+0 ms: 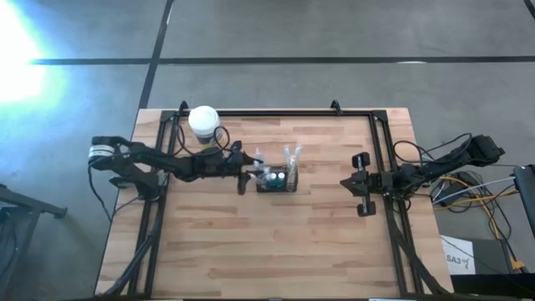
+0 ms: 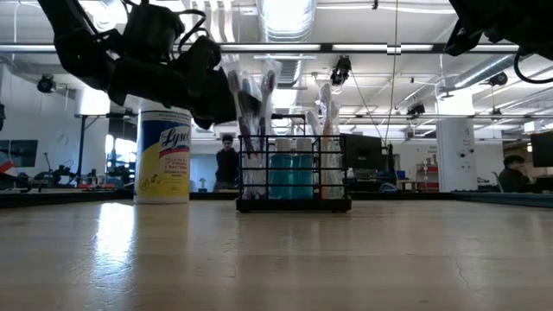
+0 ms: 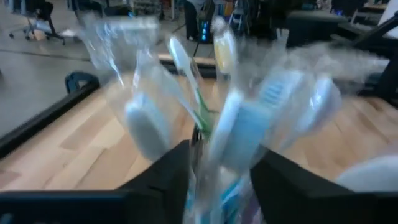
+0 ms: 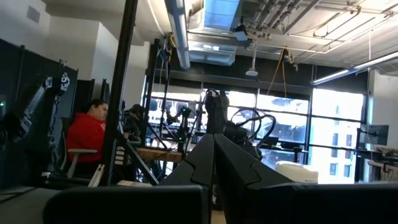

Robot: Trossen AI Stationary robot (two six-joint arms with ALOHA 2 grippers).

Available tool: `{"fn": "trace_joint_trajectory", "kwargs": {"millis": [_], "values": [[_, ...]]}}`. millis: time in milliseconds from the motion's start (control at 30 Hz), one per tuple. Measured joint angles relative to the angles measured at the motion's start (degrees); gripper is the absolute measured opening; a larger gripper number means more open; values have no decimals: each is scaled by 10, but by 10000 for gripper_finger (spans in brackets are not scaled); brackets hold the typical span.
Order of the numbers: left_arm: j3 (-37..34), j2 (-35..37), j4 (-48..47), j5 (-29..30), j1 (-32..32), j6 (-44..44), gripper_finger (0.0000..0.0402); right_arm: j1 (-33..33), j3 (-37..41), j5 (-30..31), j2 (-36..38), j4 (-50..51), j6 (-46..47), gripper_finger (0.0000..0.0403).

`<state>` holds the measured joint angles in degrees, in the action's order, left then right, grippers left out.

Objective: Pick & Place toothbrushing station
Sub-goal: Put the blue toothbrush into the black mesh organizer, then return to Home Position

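The toothbrushing station (image 1: 277, 180) (image 2: 294, 177), a small black wire rack holding blue bottles and plastic-wrapped toothbrushes, rests on its base at the table's middle. My left gripper (image 1: 251, 176) (image 3: 221, 171) reaches it level from the table's left, up at the wrapped toothbrush tops (image 3: 236, 118). Its fingers are open, one on either side of the wrapped brushes. My right gripper (image 1: 345, 181) (image 4: 213, 152) is shut on nothing near the table's right edge, raised off the table. My left gripper's two fingers (image 3: 171, 171) flank the wrapped toothbrushes (image 3: 217, 149) that stick up from the station, coming level from the table's left. Whether either finger touches the plastic wrapping, I cannot tell. The station stands upright on the table.
A yellow wipes canister with a white lid (image 1: 203, 119) (image 2: 162, 155) stands at the table's far left, behind my left arm. A black frame (image 1: 276, 113) runs along the far edge and both sides. Bare wood lies toward the near edge.
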<state>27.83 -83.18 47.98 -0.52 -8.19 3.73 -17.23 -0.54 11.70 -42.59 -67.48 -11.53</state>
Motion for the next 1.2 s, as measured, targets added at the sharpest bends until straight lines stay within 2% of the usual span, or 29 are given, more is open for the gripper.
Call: {"fn": "trace_joint_trajectory", "kwargs": {"millis": [233,467,733,967,1100,1200], "values": [[0,8,-18,-1,0,3,251,0,0,0,0,0,0,8],[5,86,-80,-1,0,3,285,0,0,0,0,2,0,8],[6,208,-187,0,0,0,285,0,0,0,1,5,0,8],[6,366,-335,-10,9,-32,278,0,0,0,1,8,0,8],[4,460,-440,-15,25,-65,239,0,0,0,1,10,0,8],[3,521,-508,-15,31,-74,184,0,0,0,1,11,0,8]]}}
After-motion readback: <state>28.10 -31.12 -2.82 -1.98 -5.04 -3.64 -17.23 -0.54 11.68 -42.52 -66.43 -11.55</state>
